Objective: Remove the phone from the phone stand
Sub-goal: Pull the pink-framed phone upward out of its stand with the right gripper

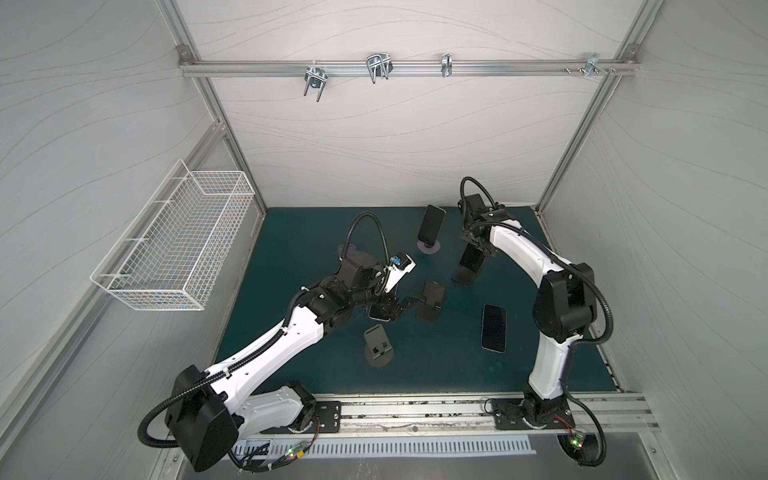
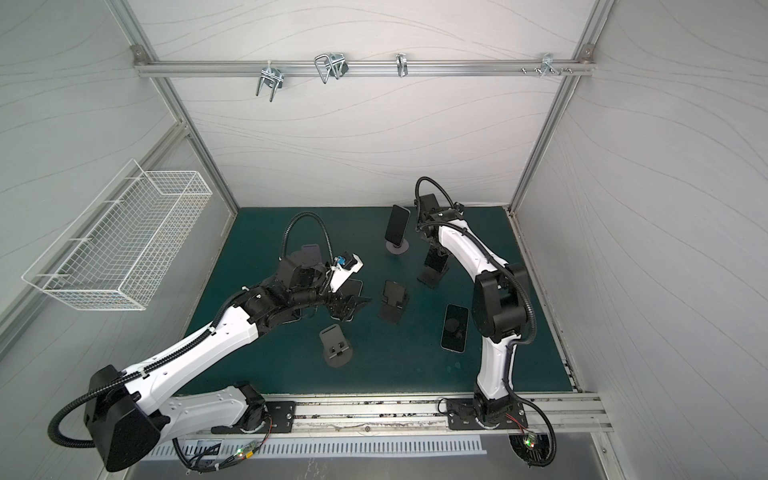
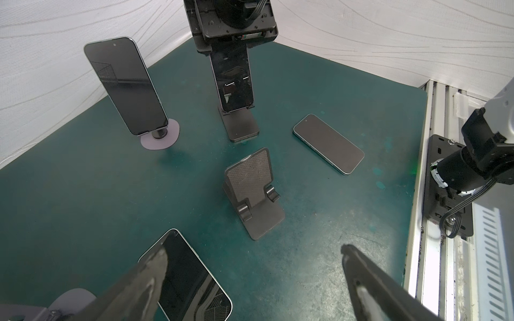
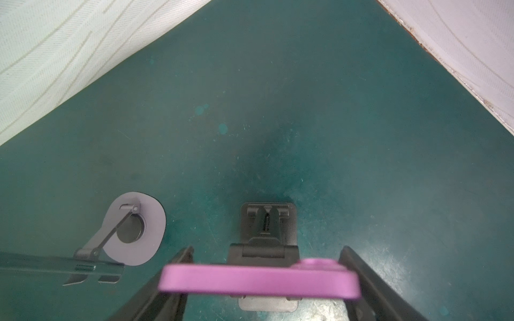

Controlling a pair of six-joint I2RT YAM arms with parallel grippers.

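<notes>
The phone [image 1: 471, 258] leans on a black folding phone stand [image 1: 462, 277] at the back right of the green mat; its screen is dark [image 3: 236, 83] and its body pink-purple. My right gripper [image 1: 478, 244] comes down over its top end. In the right wrist view the phone's pink top edge [image 4: 258, 280] spans from one finger to the other and looks blurred, with the right gripper [image 4: 267, 250] shut on it above the stand's hinge [image 4: 268, 222]. My left gripper [image 3: 253, 248] hangs open over the mat's middle, holding nothing.
Another phone [image 1: 431, 224] stands on a round lilac stand at the back. An empty black stand [image 1: 432, 301] and a grey stand [image 1: 377, 347] sit mid-mat. One phone [image 1: 493, 327] lies flat on the right, another [image 3: 192, 278] below my left gripper. A wire basket [image 1: 174, 245] hangs left.
</notes>
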